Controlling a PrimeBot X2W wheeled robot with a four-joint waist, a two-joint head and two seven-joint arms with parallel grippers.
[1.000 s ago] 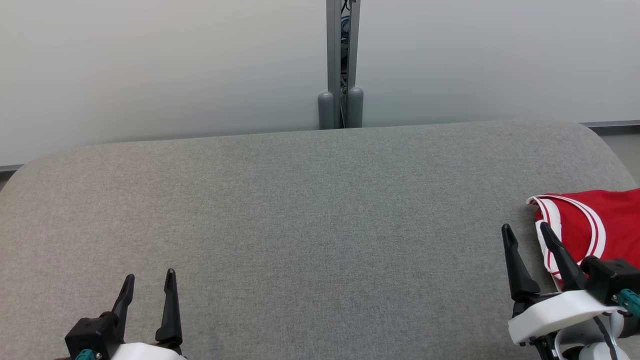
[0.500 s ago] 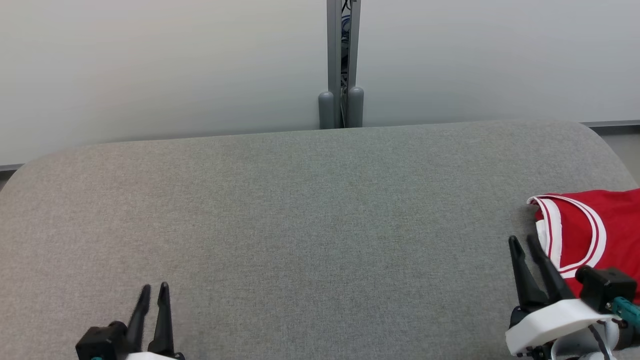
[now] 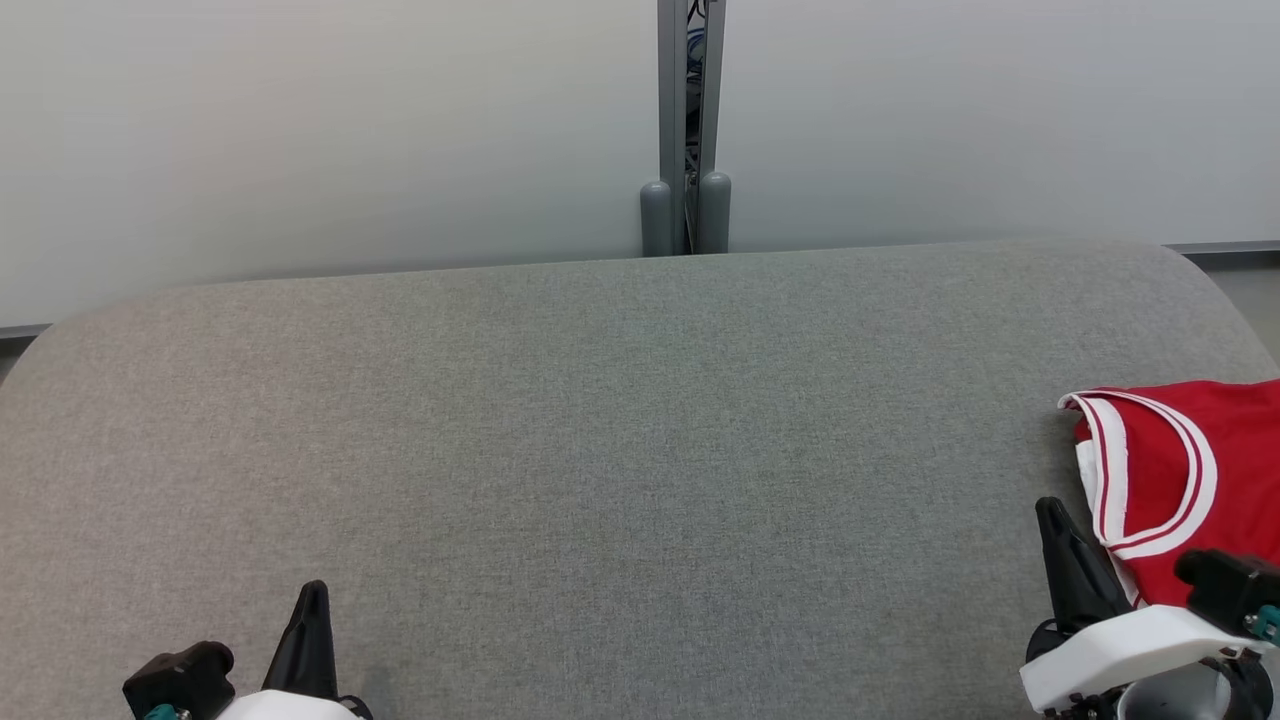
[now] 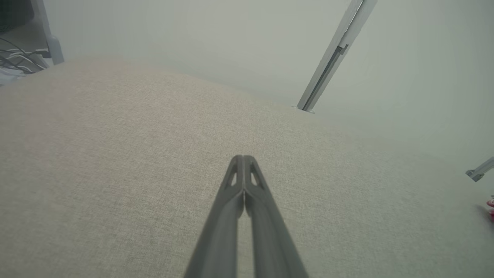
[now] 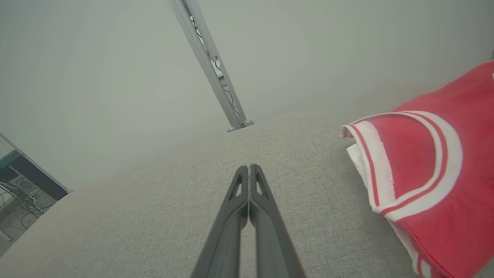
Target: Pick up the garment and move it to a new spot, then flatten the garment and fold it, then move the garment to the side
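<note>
left claw: my left gripper [image 3: 314, 595] is pinched fully together, nothing between the fingers. It sits low at the near-left of the table [image 3: 640, 450], well apart from the cloth.
right claw: my right gripper [image 3: 1052, 510] is pinched together too and holds nothing. Tips are just beside the white-trimmed edge, not on it as far as I can tell.
garment: red garment [image 3: 1190, 470] with white trim lies at the far right of the table and runs out of the head view. Layers are stacked, with a white inner layer peeking out at the left edge. Looks folded to me, but I can't see all of it.
step: my read is that it's parked at the side with both claws off it. That's either wrap-up or the moment before a pick; can't tell which.
if picking: spread the right fingers first, since closed tips only shove cloth. Come in low on the trimmed edge and take all layers in one pinch.
left arm: long reach across. Bring it over before lifting so the cloth hangs from two points.
if done: back the right tips straight off the trim with no sideways drag, or the fold may open.
risk: cloth sits near the table's right edge, and an outward nudge could slide it off.
surface: grey fabric top, likely grippy, so lift rather than drag.
</note>
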